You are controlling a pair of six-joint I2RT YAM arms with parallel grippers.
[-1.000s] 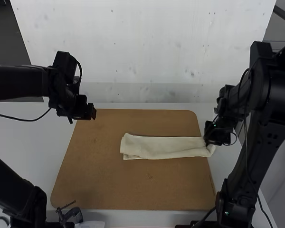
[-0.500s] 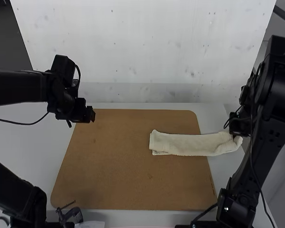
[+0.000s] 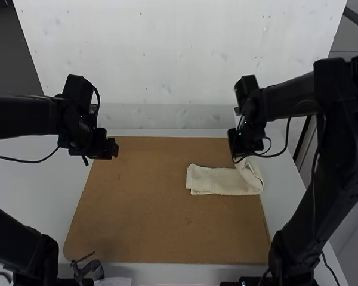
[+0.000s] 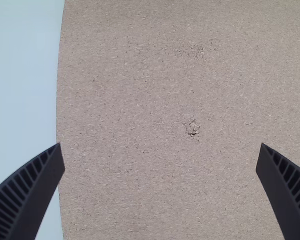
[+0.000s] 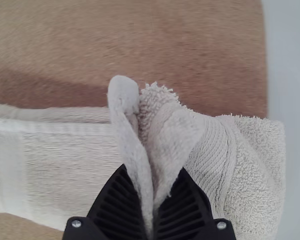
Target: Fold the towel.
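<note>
Towel (image 3: 212,180): folded into a strip on the right part of the board (image 3: 149,208), its right end lapping past the board's edge onto the table (image 3: 280,179). The piece by that end is pulled up and bunched in the right gripper (image 3: 237,156).

Change, towel: half a second ago your gripped end was out past the board's right edge. Now it's brought back inward over the strip, so the towel covers a shorter stretch. Its left end has barely moved.

Change, right arm: it swung in from the right side, gripper now over the board's far right part.

Change, left arm: gripper (image 3: 112,149) shifted only slightly toward you.

Right claw: pinched on a fold of towel; in the right wrist view the cloth stands up between its fingers (image 5: 182,205).

Left claw: spread wide, nothing between the fingers, over the board's far left part.

Hidden: you can't count the towel's layers. The raised fold and fingers cover part of the strip.

Hard to make out: dark part (image 3: 90,270) near the board's near left corner, possibly a clamp.
</note>
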